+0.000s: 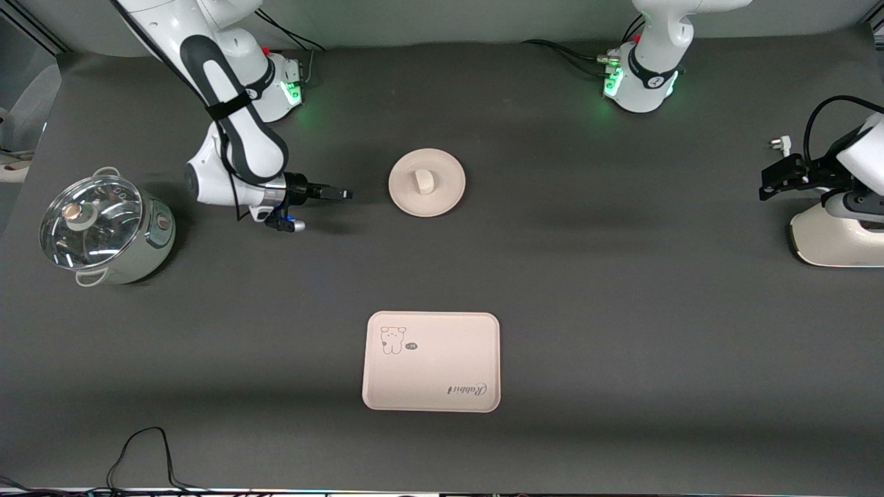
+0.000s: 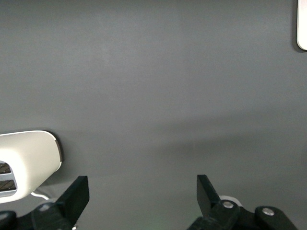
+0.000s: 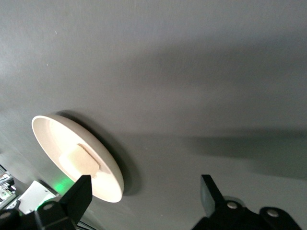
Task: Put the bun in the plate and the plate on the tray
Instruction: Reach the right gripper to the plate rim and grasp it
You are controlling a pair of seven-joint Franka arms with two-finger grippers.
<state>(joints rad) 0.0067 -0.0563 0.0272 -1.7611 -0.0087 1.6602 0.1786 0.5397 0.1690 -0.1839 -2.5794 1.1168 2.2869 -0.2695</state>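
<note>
Already bun (image 1: 423,181) upright in plate (image 1: 442,197), long axis toward tray (image 1: 442,386); both end effectors released.

**Bystanders on the dark surface**

A cream-white pot (image 1: 110,231) with a glass lid (image 1: 90,219) stands at the right arm's end of the dark grey surface (image 1: 621,290); the lid has a round knob at its middle, and the pot has a small handle on each side. At the left arm's end sits a white appliance (image 1: 832,238) with a rounded base. A black cable (image 1: 141,452) loops along the edge nearest the front camera.
</note>
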